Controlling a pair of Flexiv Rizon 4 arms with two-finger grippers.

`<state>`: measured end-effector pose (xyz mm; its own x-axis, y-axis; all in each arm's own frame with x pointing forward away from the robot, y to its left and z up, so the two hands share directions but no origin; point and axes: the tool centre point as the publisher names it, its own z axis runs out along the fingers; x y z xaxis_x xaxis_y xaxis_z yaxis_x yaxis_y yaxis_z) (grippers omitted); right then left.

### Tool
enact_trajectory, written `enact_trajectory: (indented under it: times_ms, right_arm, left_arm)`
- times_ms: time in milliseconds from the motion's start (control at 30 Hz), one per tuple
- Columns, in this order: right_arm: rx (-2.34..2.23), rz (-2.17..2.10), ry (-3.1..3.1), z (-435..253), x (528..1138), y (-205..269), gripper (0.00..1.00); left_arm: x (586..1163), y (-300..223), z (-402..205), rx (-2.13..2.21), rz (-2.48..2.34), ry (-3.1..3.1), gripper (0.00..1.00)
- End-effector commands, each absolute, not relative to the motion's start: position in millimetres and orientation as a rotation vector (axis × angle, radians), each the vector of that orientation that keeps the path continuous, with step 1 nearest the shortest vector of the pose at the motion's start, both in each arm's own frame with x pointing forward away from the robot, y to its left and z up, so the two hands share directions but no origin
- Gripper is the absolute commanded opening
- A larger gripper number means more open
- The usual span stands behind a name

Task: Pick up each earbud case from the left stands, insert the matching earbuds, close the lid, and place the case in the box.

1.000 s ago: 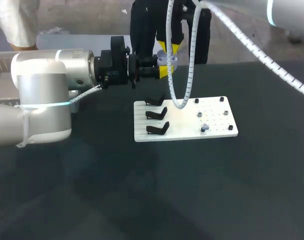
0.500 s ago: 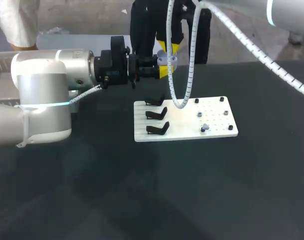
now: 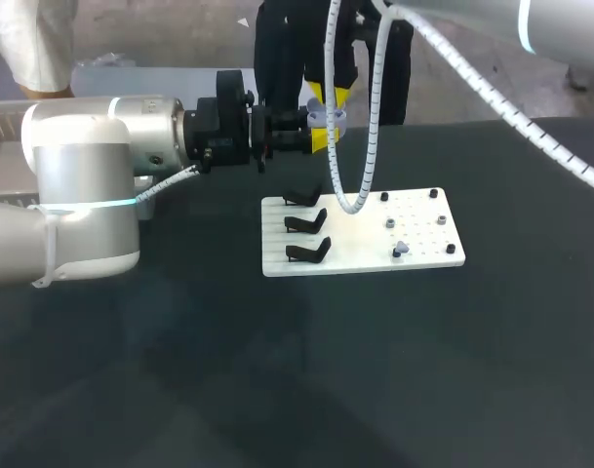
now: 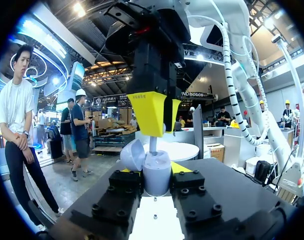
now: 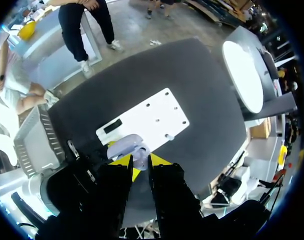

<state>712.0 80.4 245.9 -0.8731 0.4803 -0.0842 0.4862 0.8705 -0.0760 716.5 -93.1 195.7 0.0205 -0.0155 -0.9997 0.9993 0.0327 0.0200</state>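
Case (image 4: 156,170) clamped lid-open in left gripper (image 4: 152,181), right gripper (image 4: 160,120) pinching an earbud (image 4: 152,144) in, closing and boxing not done yet.

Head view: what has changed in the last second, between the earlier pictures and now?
Nothing visibly changed. The left gripper still holds the open earbud case beyond the white board; the right gripper stays just above it, pinching an earbud.
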Motion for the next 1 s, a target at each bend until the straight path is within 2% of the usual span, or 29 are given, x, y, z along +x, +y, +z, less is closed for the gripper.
enact_trajectory:
  times_ms: [33,1000]
  right_arm:
    - [0.767,-0.152,2.981,245.7,713.8,82.0,0.0]
    - [0.779,-0.151,2.987,241.6,715.0,78.0,0.0]
  left_arm:
    - [714.7,-93.2,194.9,1.177,-1.172,1.194,0.0]
    - [714.7,-93.2,194.9,1.177,-1.172,1.194,0.0]
